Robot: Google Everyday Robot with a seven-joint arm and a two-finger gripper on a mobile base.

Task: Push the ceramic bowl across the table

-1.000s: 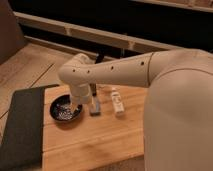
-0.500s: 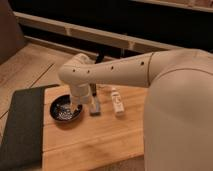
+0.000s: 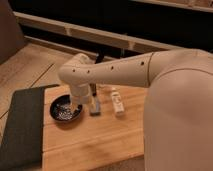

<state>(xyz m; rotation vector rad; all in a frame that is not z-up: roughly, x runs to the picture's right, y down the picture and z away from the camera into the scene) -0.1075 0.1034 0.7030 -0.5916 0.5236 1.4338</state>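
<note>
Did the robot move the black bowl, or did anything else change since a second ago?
Nothing has visibly changed. The gripper is well above the table, over the ceramic bowl, just as before. The bowl is in the same spot next to the dark mat.

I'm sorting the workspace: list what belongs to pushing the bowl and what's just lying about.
Job: ceramic bowl; table; gripper, well above the bowl.
Lying about: dark grey mat at the table's left end.
</note>
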